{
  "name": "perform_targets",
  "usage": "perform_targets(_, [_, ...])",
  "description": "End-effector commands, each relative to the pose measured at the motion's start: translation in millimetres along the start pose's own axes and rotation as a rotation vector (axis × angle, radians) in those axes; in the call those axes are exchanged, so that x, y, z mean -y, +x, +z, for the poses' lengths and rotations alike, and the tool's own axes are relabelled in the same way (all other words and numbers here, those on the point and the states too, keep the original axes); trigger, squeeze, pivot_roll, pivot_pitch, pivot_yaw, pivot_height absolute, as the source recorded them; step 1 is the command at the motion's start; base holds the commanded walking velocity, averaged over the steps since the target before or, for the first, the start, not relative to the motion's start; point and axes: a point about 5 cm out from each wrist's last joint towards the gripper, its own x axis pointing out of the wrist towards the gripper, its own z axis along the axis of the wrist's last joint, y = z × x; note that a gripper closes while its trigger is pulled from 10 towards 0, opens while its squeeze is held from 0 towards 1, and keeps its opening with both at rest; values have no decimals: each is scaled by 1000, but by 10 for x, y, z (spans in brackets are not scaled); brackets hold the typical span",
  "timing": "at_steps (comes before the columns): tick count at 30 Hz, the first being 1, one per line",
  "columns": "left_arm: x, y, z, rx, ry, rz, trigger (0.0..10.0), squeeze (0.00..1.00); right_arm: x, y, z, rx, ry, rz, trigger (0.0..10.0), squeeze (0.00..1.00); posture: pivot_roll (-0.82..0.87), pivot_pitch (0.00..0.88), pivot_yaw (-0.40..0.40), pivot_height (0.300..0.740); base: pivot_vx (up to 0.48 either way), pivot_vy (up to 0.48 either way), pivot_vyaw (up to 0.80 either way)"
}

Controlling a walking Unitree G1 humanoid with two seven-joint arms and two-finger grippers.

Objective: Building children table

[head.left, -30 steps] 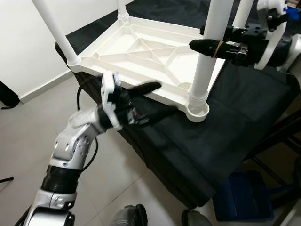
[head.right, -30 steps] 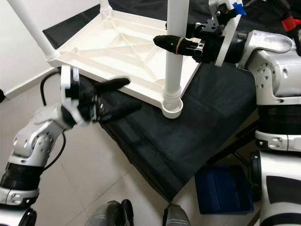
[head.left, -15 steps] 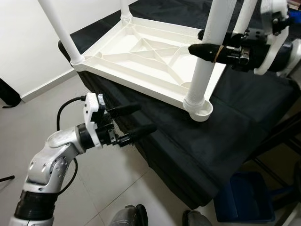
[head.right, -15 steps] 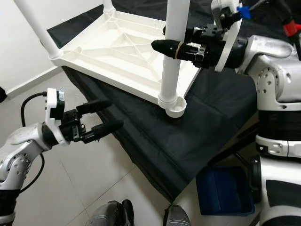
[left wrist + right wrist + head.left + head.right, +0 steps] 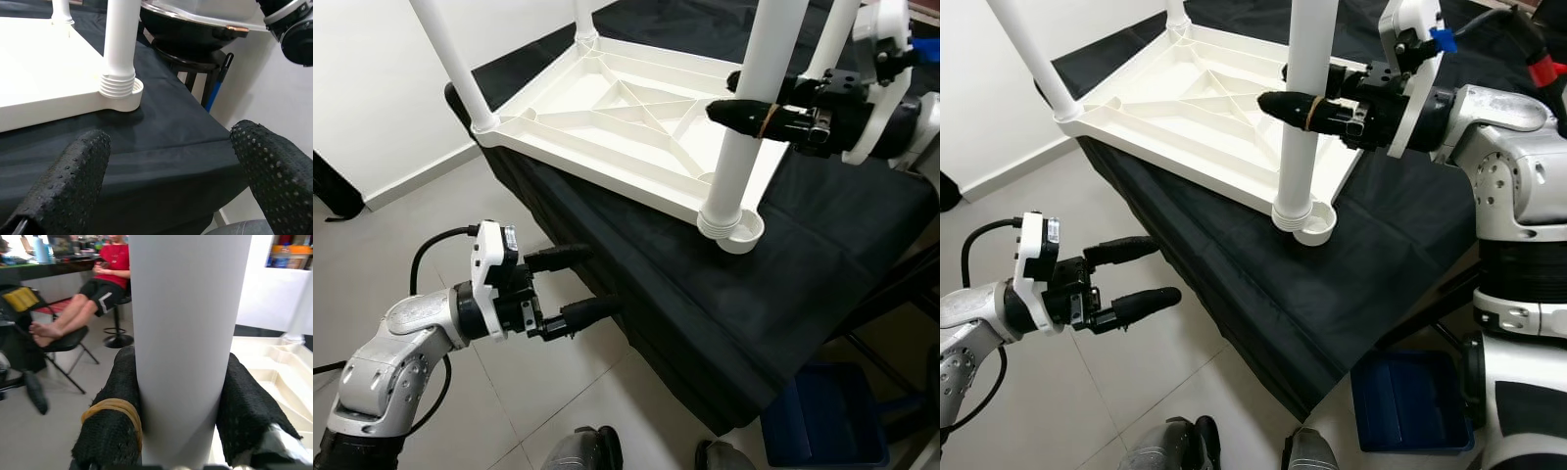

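Observation:
A white plastic children's table (image 5: 607,117) lies upside down on a black-draped surface (image 5: 803,264), its white legs pointing up. My right gripper (image 5: 1282,88) is shut on the near-right leg (image 5: 742,147), partway up it; in the right wrist view the leg (image 5: 188,333) sits between the black fingers (image 5: 112,431). That leg's lower end is out of the corner socket (image 5: 732,223), beside its opening. My left gripper (image 5: 600,279) is open and holds nothing. It hangs over the floor beside the draped edge, higher than the tabletop's near rim. The left wrist view has the near-right leg (image 5: 120,54) beyond the fingers (image 5: 73,171).
A blue bin (image 5: 827,416) sits on the floor under the draped surface at the right, beside dark folding stand legs (image 5: 891,284). A white wall (image 5: 372,88) is at the left. A person sits on a chair (image 5: 98,289) in the right wrist view.
My left gripper has drawn back from the tabletop's near rim, down and to the left over the floor, still open. The right gripper stays on the leg.

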Motion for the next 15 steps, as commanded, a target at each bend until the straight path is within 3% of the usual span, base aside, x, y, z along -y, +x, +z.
perform_targets(1, [40,-5,-18,-27,12,-5,10000,0,44,-29,-13,-31,-25,-36,0,0,-65,191,71,740,0,0,0])
perform_targets(15, [72,38,0,-17,13,-10,10000,0,68,-75,-31,-41,-19,-57,0,0,-66,196,71,740,0,0,0])
